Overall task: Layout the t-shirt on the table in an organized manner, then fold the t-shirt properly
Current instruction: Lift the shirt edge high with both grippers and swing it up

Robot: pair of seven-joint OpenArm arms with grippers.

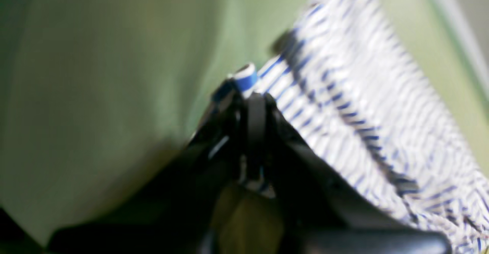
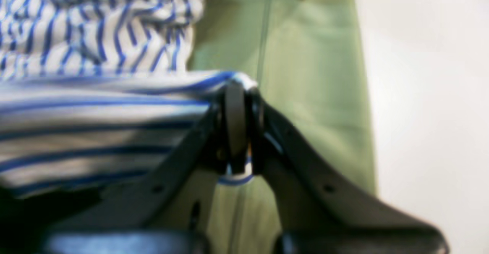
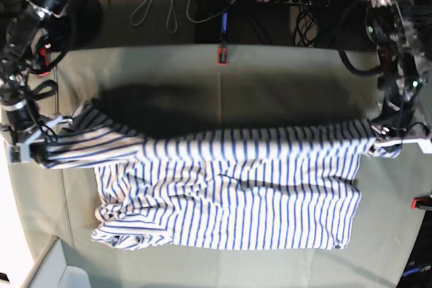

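At far left of the base view, right pincer (image 3: 42, 146) clamped tight on one end of the t-shirt (image 3: 229, 193), fabric bunched between the closed jaws. Same grip plain in the right wrist view: right pincer (image 2: 237, 93) pinched on a striped fold, cloth draped away to the left, pale green bench (image 2: 305, 74) beneath and beside. Across the middle, t-shirt stretched as a taut band from one side to the other, raised above the bench (image 3: 270, 79) with a dark shadow cast behind it; lower part spread flat on the green cover, rumpled at the lower left corner, smoother toward the right edge. At far right, left pincer (image 3: 383, 141) closed on the opposite end of the band. In the blurred left wrist view, left pincer (image 1: 250, 93) shut on a blue-edged bit of fabric, striped cloth trailing off to the right over the bench (image 1: 95, 93).
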